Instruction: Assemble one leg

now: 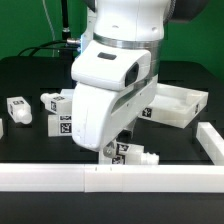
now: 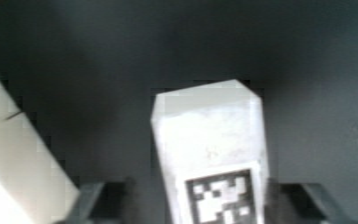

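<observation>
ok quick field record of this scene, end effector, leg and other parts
leg: lying on the table, tag up, between the fingers, touching neither
end effector: open, straddling the leg
other legs: at least three, loose, exterior view's left
panel: exterior view's right

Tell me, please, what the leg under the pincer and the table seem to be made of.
The leg looks like white plastic with a smooth, slightly shiny finish: its colour is even, its faces are flat and its edges are softly rounded. The table seems to have a black matte cover, perhaps cloth or rubber, since it shows no glare. The blur leaves this open.
</observation>
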Motion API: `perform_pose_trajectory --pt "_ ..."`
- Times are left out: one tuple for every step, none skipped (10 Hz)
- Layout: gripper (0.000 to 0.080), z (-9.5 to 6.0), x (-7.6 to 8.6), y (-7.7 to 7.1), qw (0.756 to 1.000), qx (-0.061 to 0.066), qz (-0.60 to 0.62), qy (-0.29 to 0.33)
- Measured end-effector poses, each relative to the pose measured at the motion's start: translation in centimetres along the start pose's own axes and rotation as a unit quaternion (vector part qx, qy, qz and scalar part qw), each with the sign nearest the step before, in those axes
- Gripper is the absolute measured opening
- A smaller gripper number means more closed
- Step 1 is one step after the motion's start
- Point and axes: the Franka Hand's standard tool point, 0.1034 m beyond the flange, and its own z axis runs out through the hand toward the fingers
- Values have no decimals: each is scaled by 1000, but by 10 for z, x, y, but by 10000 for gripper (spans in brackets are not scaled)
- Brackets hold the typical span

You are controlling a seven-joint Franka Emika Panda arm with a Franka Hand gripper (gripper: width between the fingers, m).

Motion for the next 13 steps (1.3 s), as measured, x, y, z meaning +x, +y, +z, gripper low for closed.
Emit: perform_pose_trajectory --pt "443 4 0 -3 1000 1 -1 0" --pt "609 5 2 -5 1000 2 -3 -1" --pt "637 6 4 -6 1000 3 -5 -1" --pt "646 7 4 -6 1000 3 -5 -1" --pt "646 11 1 -7 1000 3 -8 0" --pt "649 14 -5 -4 1000 2 -8 1" --pt "649 14 -4 -5 1000 2 -9 1" --pt "649 14 -4 -5 1000 2 -9 1" --pt "620 14 -4 -5 1000 2 -9 1" --pt "620 14 -4 -5 1000 2 -9 1" --pt "439 14 -4 -5 1000 2 -9 1" --pt "439 14 -4 -5 1000 2 -9 1" --pt "284 14 -4 -5 1000 2 -9 1"
